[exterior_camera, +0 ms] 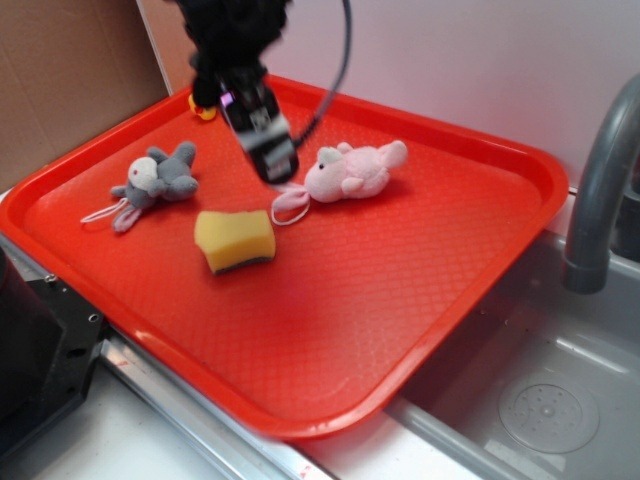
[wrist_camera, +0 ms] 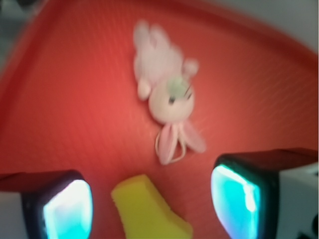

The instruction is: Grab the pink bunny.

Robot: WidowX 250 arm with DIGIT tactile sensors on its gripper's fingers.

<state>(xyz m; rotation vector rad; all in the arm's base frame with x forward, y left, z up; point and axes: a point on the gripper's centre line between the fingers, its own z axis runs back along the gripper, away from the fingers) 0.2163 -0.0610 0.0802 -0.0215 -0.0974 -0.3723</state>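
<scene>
While the gripper [exterior_camera: 272, 160] hung with its jaws spread and empty, the pink bunny [exterior_camera: 348, 172] lay on the red tray [exterior_camera: 420, 300] just beside it, beyond the yellow sponge [exterior_camera: 236, 240]. To my eye it needed to centre over the plush body, clear of that sponge, before lowering and closing.

Large red plastic tray [exterior_camera: 430, 300] with a diamond-textured floor, resting over the edge of a grey metal sink basin [exterior_camera: 560, 400]. On the tray: yellow sponge [exterior_camera: 234, 240] with a dark underside, near the middle; grey plush animal [exterior_camera: 160, 180] with a white face and pale loop ears, lying toward the left rim; small yellow object [exterior_camera: 203, 111] at the far edge, mostly hidden. Curved grey faucet [exterior_camera: 600, 190] at right. Brown cardboard panel [exterior_camera: 70, 80] behind, upper left.
</scene>
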